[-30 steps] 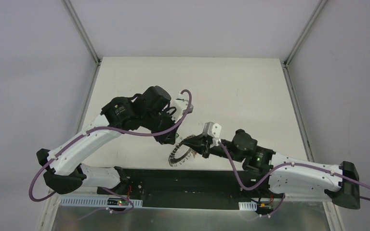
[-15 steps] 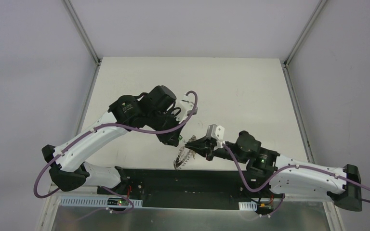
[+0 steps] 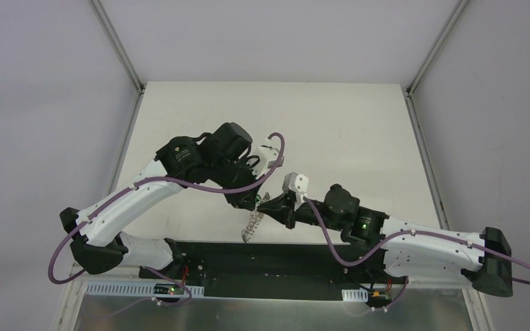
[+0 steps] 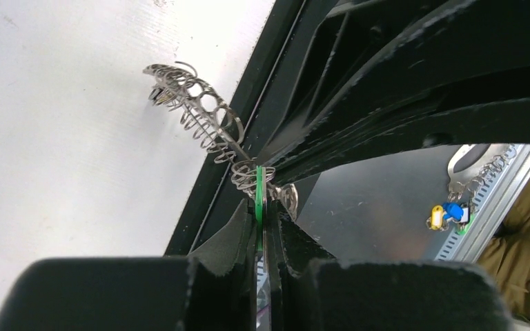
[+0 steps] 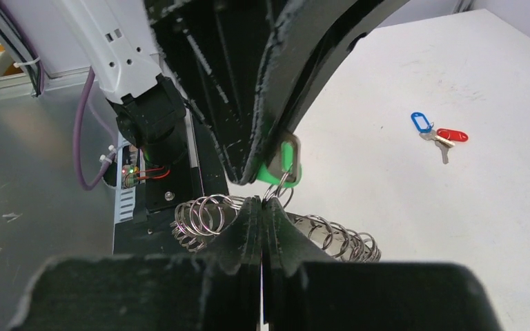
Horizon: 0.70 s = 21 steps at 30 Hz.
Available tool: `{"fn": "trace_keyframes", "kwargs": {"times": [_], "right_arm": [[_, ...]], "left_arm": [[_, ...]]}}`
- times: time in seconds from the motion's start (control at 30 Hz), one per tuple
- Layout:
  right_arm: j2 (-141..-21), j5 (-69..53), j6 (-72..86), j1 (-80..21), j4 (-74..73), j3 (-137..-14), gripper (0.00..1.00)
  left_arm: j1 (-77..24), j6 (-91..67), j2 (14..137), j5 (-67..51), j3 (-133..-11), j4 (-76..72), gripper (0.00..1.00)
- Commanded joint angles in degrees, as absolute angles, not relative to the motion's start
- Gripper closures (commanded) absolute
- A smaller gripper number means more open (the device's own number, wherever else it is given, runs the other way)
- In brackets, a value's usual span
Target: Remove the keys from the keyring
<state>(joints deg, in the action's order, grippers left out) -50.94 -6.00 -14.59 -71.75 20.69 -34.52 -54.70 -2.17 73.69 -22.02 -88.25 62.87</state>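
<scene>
While the keyring (image 3: 252,225) hangs tilted in the air over the near edge of the white worktop (image 3: 345,131), the right fingers (image 5: 245,231) are pressed fully together on its wire loops. Right against them, the left fingers (image 4: 229,238) are clamped tight on the plastic head of a green key (image 5: 278,167), which a small loop joins to the ring. Well apart, a blue key (image 5: 421,123) and a red key (image 5: 453,134) lie side by side on the worktop.
</scene>
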Motion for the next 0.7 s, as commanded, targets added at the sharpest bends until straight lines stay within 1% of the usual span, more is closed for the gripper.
{"fn": "trace_keyframes", "kwargs": {"times": [0.0,0.13,0.17,0.23,0.27,0.3,0.33,0.43,0.67], "right_arm": [[-54.6,-2.3,-8.6,-72.0,20.2,-38.9,1.0],[-57.0,2.4,-5.0,-72.0,21.6,-40.0,1.0],[-57.3,2.5,-4.2,-72.0,21.7,-40.2,0.95],[-56.9,1.6,-3.3,-72.0,21.6,-40.3,0.76],[-56.1,0.9,-3.4,-72.0,21.5,-40.0,0.68],[-55.0,0.6,-3.8,-71.9,21.5,-39.4,0.62],[-53.6,0.5,-4.5,-72.0,21.5,-38.4,0.58],[-48.2,1.3,-7.5,-72.0,20.6,-35.3,0.54],[-38.2,10.5,-12.1,-71.5,14.2,-32.9,0.53]], "left_arm": [[-54.6,-0.5,71.4,-24.3,-88.2,59.7,1.0],[-55.1,1.5,71.0,-25.9,-87.3,59.2,1.0],[-55.2,1.9,71.0,-25.9,-87.1,59.2,1.0],[-55.3,3.4,70.4,-25.5,-86.6,59.1,1.0],[-55.3,4.2,70.0,-25.1,-86.4,59.1,1.0],[-55.3,5.2,69.4,-24.6,-86.1,59.1,1.0],[-55.3,6.3,68.9,-24.2,-85.9,59.0,1.0],[-55.2,9.2,67.3,-23.2,-85.0,59.0,1.0],[-55.3,17.1,65.9,-23.8,-83.7,59.1,1.0]]}}
